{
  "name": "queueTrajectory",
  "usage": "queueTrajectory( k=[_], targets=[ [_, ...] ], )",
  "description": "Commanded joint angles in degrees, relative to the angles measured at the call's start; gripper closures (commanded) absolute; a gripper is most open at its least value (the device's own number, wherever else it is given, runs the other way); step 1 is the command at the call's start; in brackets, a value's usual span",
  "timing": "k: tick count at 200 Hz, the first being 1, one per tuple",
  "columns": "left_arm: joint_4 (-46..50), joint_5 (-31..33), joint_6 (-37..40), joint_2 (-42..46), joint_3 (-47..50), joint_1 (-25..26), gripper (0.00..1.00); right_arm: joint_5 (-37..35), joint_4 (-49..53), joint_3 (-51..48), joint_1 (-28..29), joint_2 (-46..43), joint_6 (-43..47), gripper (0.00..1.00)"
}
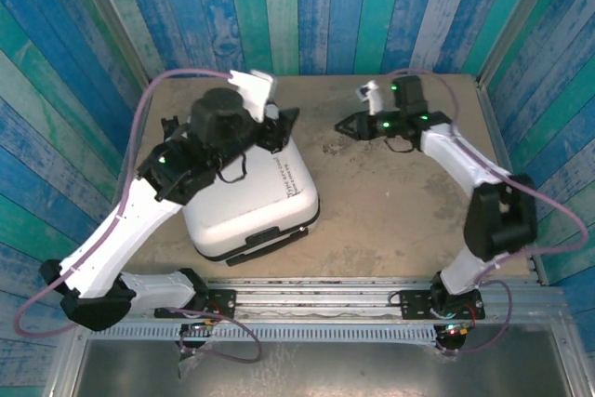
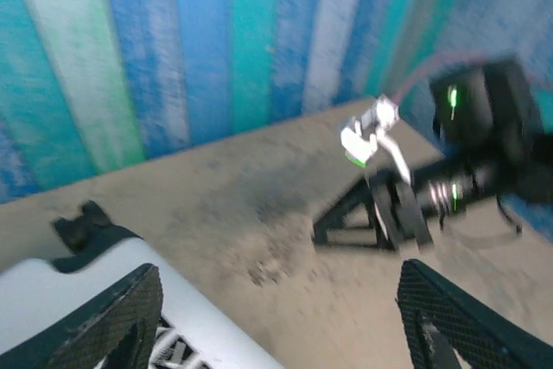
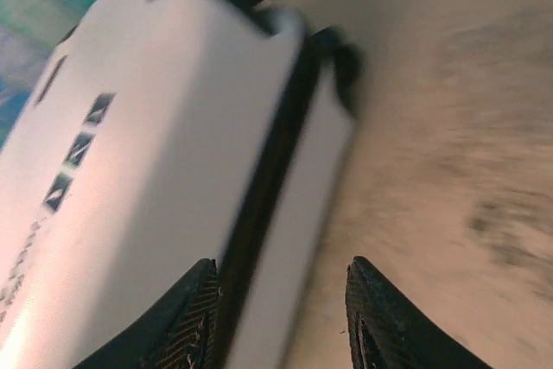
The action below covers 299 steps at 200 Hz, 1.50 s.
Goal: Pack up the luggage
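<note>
1. The closed white suitcase (image 1: 251,202) lies flat near the table's (image 1: 400,220) front-left corner.
2. The left gripper (image 2: 276,283) hovers over its far end, wide open and empty; the right gripper (image 3: 282,265), half-open and empty, faces its black seam (image 3: 268,170).
3. This is likely the sealing stage: next, line a gripper up on that seam.

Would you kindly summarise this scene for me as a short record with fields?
luggage: closed, lying flat on the table, on the left side
left hand: open, empty, above the luggage's far end
right hand: open, empty, aimed at the luggage, not touching it
table: brown, scuffed surface
</note>
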State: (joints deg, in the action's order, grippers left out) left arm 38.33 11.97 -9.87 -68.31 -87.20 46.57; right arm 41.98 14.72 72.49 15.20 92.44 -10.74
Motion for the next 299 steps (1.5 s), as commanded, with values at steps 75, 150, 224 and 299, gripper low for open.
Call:
queueTrajectory(
  k=[75,150,224,299],
  targets=[
    [21.0,10.7,-23.64,-1.4,14.78,46.94,0.37,-21.52,13.04,-19.47,-4.39,-39.79,-2.9,0.59],
    [37.6,10.97,-61.68,-7.77,26.94,50.95,0.25,-16.32,18.47,-22.06,-4.3,-43.55,-2.68,0.6],
    [30.96,22.81,-55.84,-5.39,30.5,44.39,0.11,-14.34,17.25,-26.35,-3.78,-45.18,-2.53,0.57],
    [16.77,11.23,-33.28,-11.8,32.22,33.99,0.14,-14.47,17.23,-27.78,-3.69,-45.3,-1.5,0.56]
  ],
)
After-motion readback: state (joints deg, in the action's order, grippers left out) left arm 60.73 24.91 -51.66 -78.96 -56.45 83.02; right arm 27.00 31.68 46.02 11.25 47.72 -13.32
